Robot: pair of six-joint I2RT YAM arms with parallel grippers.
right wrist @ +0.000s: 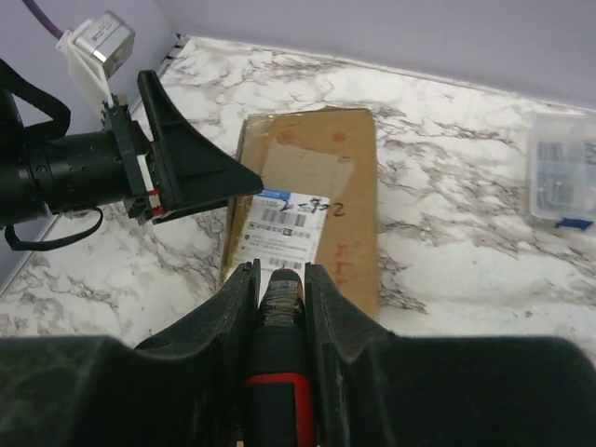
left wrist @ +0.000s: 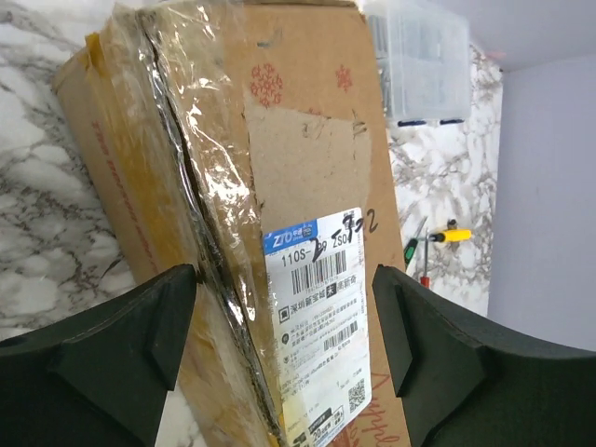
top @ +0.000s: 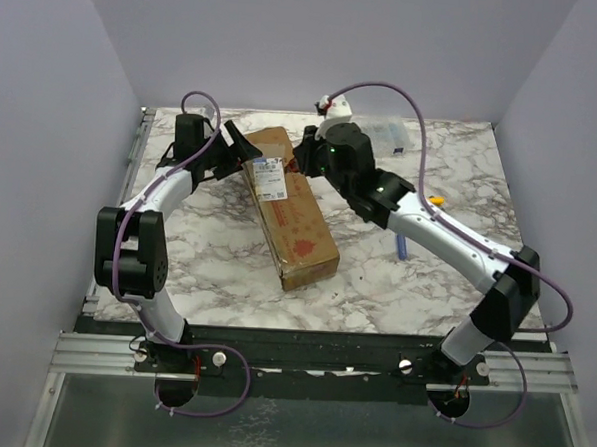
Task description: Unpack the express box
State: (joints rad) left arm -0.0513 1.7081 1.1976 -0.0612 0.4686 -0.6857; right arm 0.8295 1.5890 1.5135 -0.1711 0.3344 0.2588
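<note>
1. Centrally on the white-and-grey marbled table (top: 425, 290) lies the express box (top: 289, 208), a long narrow brown cardboard carton. It runs diagonally from far left to near right in the top view.
2. Yellowish clear tape covers the seam of the box (left wrist: 307, 140), and a white printed label (left wrist: 321, 317) with barcodes and black handwriting is stuck across its top. Red printing shows on the cardboard beside it.
3. At the far end of the box, the left gripper (left wrist: 284, 289) hangs with its black fingers (left wrist: 112, 363) wide apart. One finger shows on each side of the label in the wrist view. Whether they touch the cardboard cannot be told.
4. From the other side the right gripper (right wrist: 279, 279) points at the same end of the box (right wrist: 317, 168). Its fingers (right wrist: 228, 317) are clamped on a black cylindrical tool (right wrist: 279, 307) with a red band, and the tool's tip points toward the label (right wrist: 284, 223).
5. To the right of the box's far end, a small clear plastic organiser case (top: 388, 133) sits near the table's far edge.
6. Well to the right of the box lies a yellow-handled screwdriver (left wrist: 452, 236).
</note>
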